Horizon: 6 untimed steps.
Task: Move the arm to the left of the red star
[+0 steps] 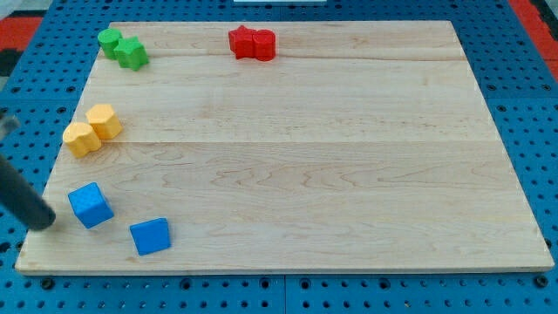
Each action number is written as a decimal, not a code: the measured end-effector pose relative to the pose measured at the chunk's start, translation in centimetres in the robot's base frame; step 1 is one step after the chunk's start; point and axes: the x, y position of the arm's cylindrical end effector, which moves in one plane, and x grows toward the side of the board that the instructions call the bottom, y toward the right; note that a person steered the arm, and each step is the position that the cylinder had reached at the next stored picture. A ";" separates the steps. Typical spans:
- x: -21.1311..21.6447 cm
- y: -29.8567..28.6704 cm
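Our tip sits at the near left edge of the counter, just left of the blue cube and apart from it by a small gap. There is no gripper on this arm, only the dark rod slanting in from the view's left, so there is nothing to spread or press together.

Going outward, a second blue block, wedge-like, lies a little to the right and nearer. Farther back along the left side stand two yellow blocks, touching each other. At the far left corner two green blocks also touch.

The red star lies at the far edge, left of centre, pressed against a second red block on its right. The space just left of the star is bare wood.

We judge the approach to be at its start: our tip is well apart from the star. The next move calls for a long slide away and to the right, passing right of the blue cube and the yellow pair, then stopping between the green blocks and the star without nudging it.
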 end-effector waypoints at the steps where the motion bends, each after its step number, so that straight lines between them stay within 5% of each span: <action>1: -5.3 -0.9; 4: -16.6 0.1; 6: -22.3 11.8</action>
